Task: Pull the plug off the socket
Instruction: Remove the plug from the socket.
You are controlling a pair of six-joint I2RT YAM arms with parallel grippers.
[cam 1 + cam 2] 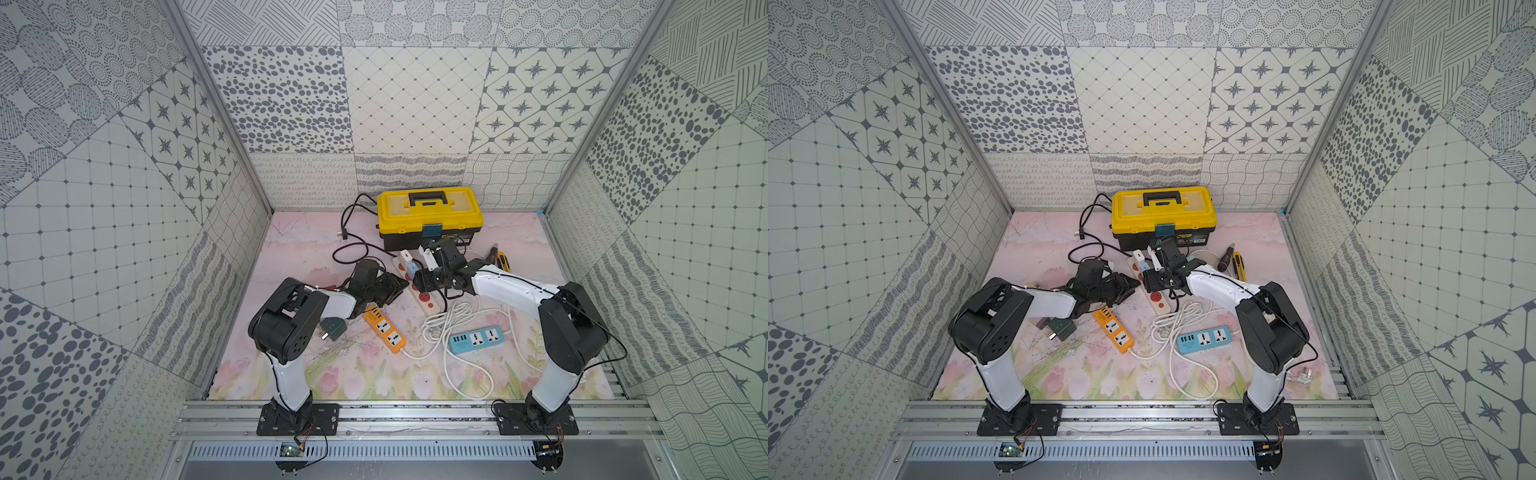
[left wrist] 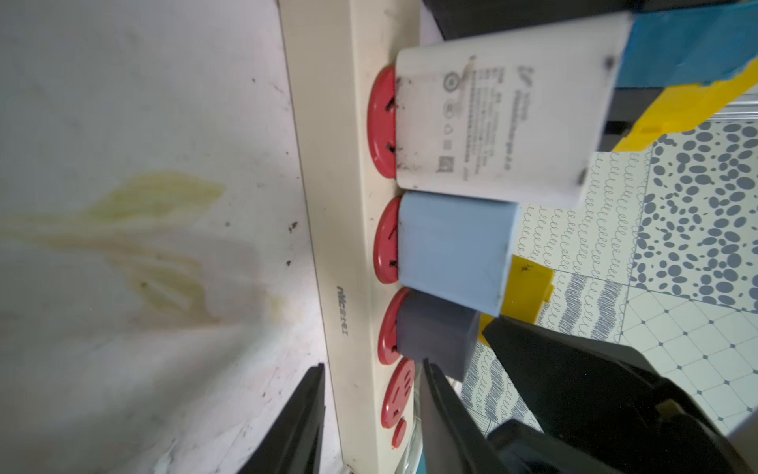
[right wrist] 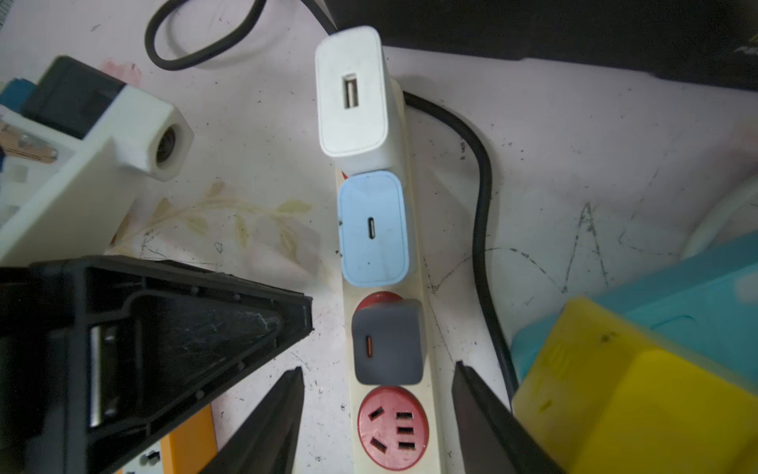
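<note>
A cream power strip (image 1: 430, 306) with red sockets lies in front of the toolbox. Three plugs stand in it in a row: a white charger (image 3: 352, 94), a light-blue one (image 3: 373, 230) and a grey one (image 3: 387, 340). Beside the grey plug is a free red socket (image 3: 393, 427). My right gripper (image 3: 379, 366) hangs open over that socket, with its fingers well clear on both sides of the strip and just short of the grey plug. My left gripper (image 2: 372, 363) reaches in from the side. It is closing on the strip (image 2: 340, 246) at the free socket, right by the grey plug (image 2: 434, 336).
A yellow toolbox (image 1: 430, 208) stands just behind the strip. A black cable (image 3: 482, 184) runs beside the strip. In front lie an orange strip (image 1: 384, 330), a blue strip (image 1: 478, 338), a white cable coil (image 1: 449, 324) and a dark adapter (image 1: 332, 328). Hand tools (image 1: 500, 259) lie at the right.
</note>
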